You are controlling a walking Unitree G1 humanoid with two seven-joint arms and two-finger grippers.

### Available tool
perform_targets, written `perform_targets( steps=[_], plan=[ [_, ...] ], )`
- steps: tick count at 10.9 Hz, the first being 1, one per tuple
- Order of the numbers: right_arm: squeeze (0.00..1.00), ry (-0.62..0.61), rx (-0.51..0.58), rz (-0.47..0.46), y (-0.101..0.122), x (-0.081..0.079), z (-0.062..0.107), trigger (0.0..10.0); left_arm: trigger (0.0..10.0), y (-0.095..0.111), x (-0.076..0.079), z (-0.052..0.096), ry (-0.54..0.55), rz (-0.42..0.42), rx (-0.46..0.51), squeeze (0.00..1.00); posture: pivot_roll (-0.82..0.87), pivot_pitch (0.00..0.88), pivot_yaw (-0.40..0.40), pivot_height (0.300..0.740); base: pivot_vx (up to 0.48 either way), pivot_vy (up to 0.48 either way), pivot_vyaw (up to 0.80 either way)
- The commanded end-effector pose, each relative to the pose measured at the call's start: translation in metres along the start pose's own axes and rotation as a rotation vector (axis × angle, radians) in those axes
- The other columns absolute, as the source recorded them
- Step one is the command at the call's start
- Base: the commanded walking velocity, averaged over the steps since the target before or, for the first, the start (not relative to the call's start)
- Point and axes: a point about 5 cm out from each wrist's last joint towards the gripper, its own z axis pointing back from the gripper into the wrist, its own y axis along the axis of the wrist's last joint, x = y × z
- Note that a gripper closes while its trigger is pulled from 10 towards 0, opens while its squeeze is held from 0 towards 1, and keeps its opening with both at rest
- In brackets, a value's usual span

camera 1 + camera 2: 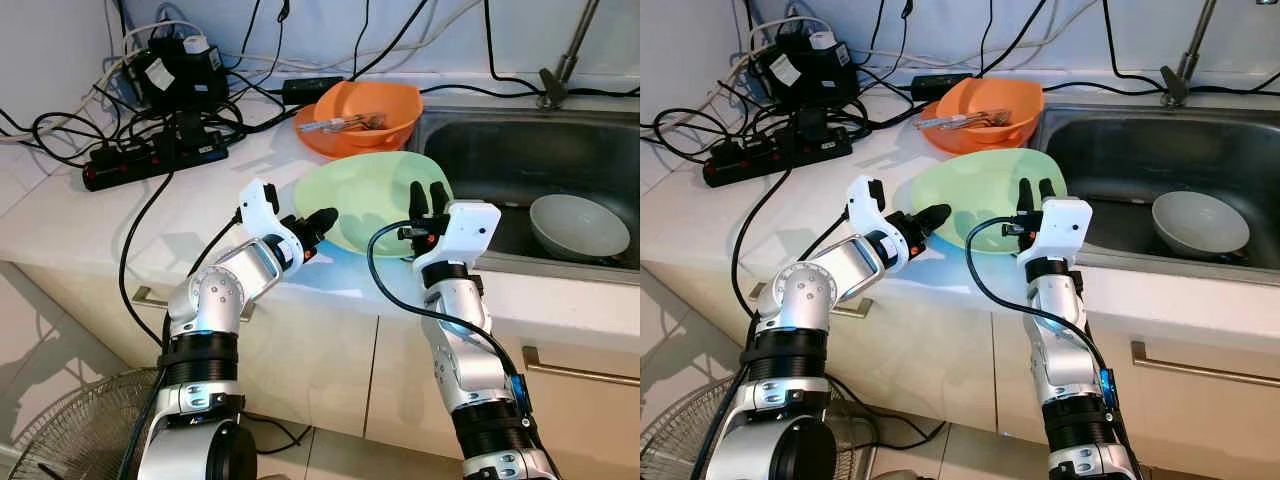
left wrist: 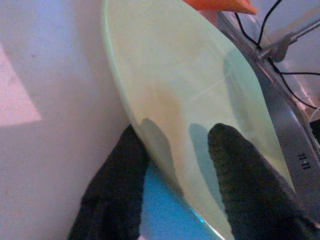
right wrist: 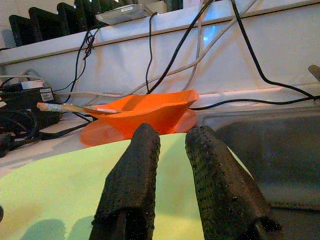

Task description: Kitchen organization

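A pale green plate (image 1: 365, 200) lies on the white counter beside the sink. My left gripper (image 1: 322, 222) is at its near left edge, open around the rim. In the left wrist view one finger (image 2: 115, 190) sits under the green plate (image 2: 190, 75) and the other lies on top. My right gripper (image 1: 427, 192) hovers over the plate's near right edge, its fingers (image 3: 135, 180) slightly apart with nothing between them. Behind the plate stands an orange bowl (image 1: 365, 125) holding utensils.
A steel sink (image 1: 520, 150) to the right holds a white bowl (image 1: 578, 225), with the faucet (image 1: 560, 70) behind. A power strip (image 1: 150, 160) and tangled black cables crowd the counter's back left. A floor fan (image 1: 70, 440) stands low on the left.
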Motion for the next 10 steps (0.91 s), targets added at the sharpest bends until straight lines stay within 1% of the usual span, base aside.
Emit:
perform_targets(
  steps=[1,6,10],
  plan=[
    [0.0,0.006,-0.023,-0.01,-0.0027,-0.0023,-0.001,10.0,0.0,-0.008,-0.0028,-0.0001,0.019,0.008,-0.021,0.0,0.06,0.0,0.122,0.74,0.0,0.0,0.0],
    [0.0,0.001,-0.026,-0.008,-0.0034,-0.0006,0.0001,10.0,0.0,-0.0111,-0.0028,0.0011,0.02,0.018,-0.007,0.0,0.06,0.0,0.121,0.74,0.0,0.0,0.0],
    [0.0,-0.016,-0.013,0.0,-0.0006,0.003,-0.0008,10.0,0.0,-0.0127,-0.0071,0.0048,0.037,0.033,0.014,0.0,0.07,0.0,0.118,0.74,0.0,0.0,0.0]
  ],
)
